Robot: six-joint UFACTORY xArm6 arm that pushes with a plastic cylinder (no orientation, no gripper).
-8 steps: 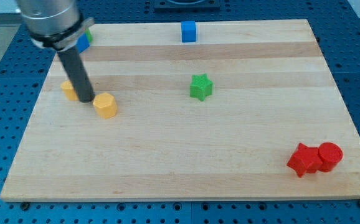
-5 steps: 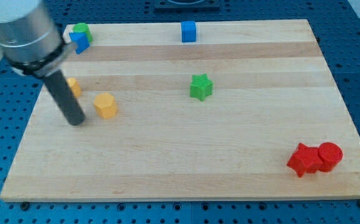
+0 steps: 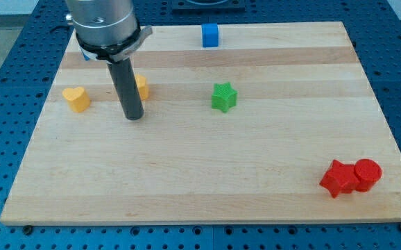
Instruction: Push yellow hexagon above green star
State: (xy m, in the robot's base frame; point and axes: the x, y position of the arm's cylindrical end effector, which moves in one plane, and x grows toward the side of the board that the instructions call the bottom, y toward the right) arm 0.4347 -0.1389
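Moved: yellow hexagon (image 3: 141,86) up and slightly right, my tip (image 3: 133,117) touching below. Rod end effector. Push right, past green star (image 3: 223,96).

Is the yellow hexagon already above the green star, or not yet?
Not yet. The yellow hexagon sits far to the view's left of the green star, partly hidden behind the rod; my tip is just below it.

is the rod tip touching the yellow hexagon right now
Cannot tell. In the camera view my tip sits at the yellow hexagon's lower left, but the rod covers the block's left side, hiding any contact or gap.
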